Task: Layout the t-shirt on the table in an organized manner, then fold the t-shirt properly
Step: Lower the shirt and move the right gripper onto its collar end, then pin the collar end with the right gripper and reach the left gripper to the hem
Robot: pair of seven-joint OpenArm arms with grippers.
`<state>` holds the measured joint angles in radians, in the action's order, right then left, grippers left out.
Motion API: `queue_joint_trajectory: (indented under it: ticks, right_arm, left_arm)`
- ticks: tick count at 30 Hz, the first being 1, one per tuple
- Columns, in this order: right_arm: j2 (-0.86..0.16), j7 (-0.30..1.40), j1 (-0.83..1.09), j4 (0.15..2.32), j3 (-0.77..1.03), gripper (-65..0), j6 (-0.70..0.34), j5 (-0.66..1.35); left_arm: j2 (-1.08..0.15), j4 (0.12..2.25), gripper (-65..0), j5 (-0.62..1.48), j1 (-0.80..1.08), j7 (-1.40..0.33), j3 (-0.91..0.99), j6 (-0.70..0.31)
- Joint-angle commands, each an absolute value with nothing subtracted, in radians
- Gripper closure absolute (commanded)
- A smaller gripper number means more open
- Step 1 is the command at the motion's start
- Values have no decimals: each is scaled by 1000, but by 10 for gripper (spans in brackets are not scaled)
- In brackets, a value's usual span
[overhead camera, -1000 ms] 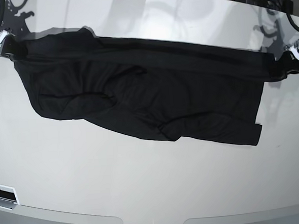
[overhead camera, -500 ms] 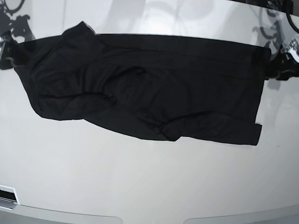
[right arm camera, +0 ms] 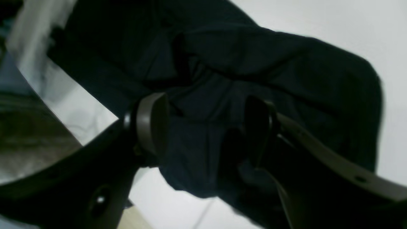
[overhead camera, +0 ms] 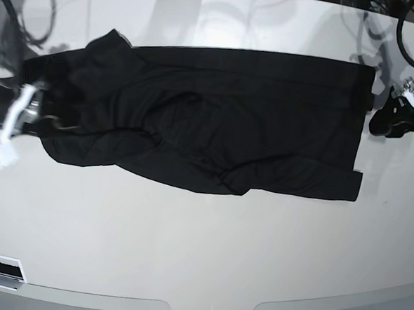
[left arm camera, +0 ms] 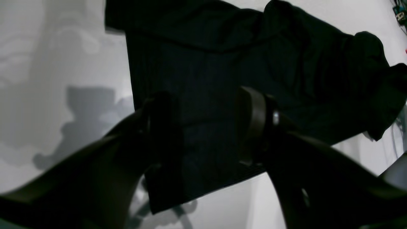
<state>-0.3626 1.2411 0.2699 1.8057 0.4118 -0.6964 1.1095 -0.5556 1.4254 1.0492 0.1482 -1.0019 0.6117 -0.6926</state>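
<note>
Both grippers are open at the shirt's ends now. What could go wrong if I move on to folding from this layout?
1. The plain black cloth t-shirt lies bunched with ridges, so folds may come out crooked.
2. The right gripper hovers with nothing between its open jaws; closing them up there would catch no cloth.
3. The left gripper could likewise close on nothing above the glossy white table.

The left pincer [overhead camera: 394, 115] hangs at the base view's right edge, its fingers [left arm camera: 254, 124] spread wide with nothing between them. The right pincer [overhead camera: 39, 109], at the left edge, is tilted, its fingers [right arm camera: 152, 122] also parted.
</note>
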Motion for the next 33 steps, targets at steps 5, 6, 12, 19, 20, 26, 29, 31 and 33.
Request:
queue_joint_trajectory:
  ticks: [5, 6, 12, 19, 20, 26, 29, 31, 33]
  right_arm:
    - [-377, 1147, 167, 1819, 227, -390, -698, 937]
    - [-377, 1124, 151, 1819, 195, -390, -698, 904]
    - [-377, 953, 87, 1814, -9, -390, -698, 577]
    - [-377, 936, 55, 1817, -182, -390, -698, 671]
    - [-377, 922, 54, 1817, -198, -390, -698, 678]
    - [-351, 857, 55, 1816, -294, -390, -698, 571]
    - [-315, 798, 55, 1808, -327, -390, -659, 408]
    - [-298, 778, 55, 1790, -328, -390, -604, 365]
    - [-287, 768, 48, 1757, -328, -390, -572, 358]
  left_arm:
    - [-565, 1438, -329, 1043, 138, -983, 621, -698]
    - [-565, 1438, -329, 1043, 138, -983, 621, -698]
    - [-565, 1438, -329, 1044, 138, -983, 621, -698]
    - [-565, 1438, -329, 1043, 138, -966, 621, -698]
    - [-565, 1438, -329, 1042, 138, -971, 621, -698]
    - [-565, 1438, -329, 1025, 138, -972, 621, -698]
    - [-564, 1438, -329, 1025, 138, -965, 621, -679]
    - [-564, 1438, -329, 1024, 138, -966, 621, -680]
    - [-565, 1438, -329, 1020, 138, -969, 621, -680]
